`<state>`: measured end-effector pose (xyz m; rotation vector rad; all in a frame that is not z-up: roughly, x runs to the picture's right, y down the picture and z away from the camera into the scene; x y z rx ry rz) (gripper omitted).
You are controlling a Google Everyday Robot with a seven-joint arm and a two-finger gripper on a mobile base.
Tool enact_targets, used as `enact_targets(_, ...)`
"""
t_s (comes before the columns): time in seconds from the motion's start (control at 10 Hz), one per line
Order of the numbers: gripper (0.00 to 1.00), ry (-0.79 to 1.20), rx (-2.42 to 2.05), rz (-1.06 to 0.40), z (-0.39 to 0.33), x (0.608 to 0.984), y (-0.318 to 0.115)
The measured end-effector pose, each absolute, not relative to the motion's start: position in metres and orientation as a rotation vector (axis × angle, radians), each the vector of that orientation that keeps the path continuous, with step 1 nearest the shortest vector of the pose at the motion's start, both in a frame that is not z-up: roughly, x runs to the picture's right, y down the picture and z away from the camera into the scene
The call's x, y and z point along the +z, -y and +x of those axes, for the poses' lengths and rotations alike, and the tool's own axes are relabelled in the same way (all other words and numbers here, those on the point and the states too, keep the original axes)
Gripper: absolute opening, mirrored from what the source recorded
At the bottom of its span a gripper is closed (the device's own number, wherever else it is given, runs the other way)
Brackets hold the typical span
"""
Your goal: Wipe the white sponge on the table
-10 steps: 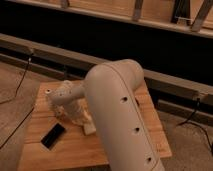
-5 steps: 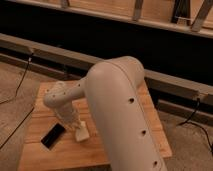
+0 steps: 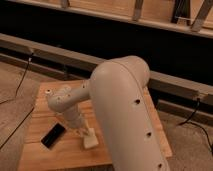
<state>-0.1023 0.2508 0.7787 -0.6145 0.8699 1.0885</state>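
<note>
The white sponge (image 3: 91, 140) lies flat on the table (image 3: 41, 117), a light wooden plank top, near its front middle. My gripper (image 3: 85, 133) points down onto the sponge's left end and is shut on it. The wrist and forearm slant up to the left, and the bulky beige upper arm (image 3: 127, 110) fills the right half of the camera view. It hides the right part of the table.
A black flat slab (image 3: 52, 135) lies just left of the sponge. A small whitish bottle (image 3: 47, 92) stands at the table's far left corner. Behind the table runs a long dark rail (image 3: 60, 55). Cables (image 3: 22, 75) trail over the floor on the left.
The gripper has slid the sponge across the wood toward the front edge and a little to the right. The black slab has stayed put.
</note>
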Motion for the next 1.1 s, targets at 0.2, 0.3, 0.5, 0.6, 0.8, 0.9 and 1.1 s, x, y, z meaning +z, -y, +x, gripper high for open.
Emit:
enact_targets(0.2, 0.10, -0.895, 1.157, -0.599, -0.082, 0.788, -0.244)
enact_targets(0.3, 0.10, -0.894, 1.204, -0.589, -0.069, 0.796, -0.237)
enact_targets(0.5, 0.10, -0.878, 1.256, -0.578, -0.054, 0.804, -0.227)
enact_targets(0.6, 0.10, -0.857, 1.294, -0.569, -0.036, 0.810, -0.217)
enact_targets(0.8, 0.10, -0.832, 1.334, -0.553, -0.010, 0.819, -0.204)
enact_targets(0.9, 0.10, -0.818, 1.349, -0.546, 0.002, 0.826, -0.197)
enact_targets(1.1, 0.10, -0.793, 1.360, -0.539, 0.017, 0.846, -0.186)
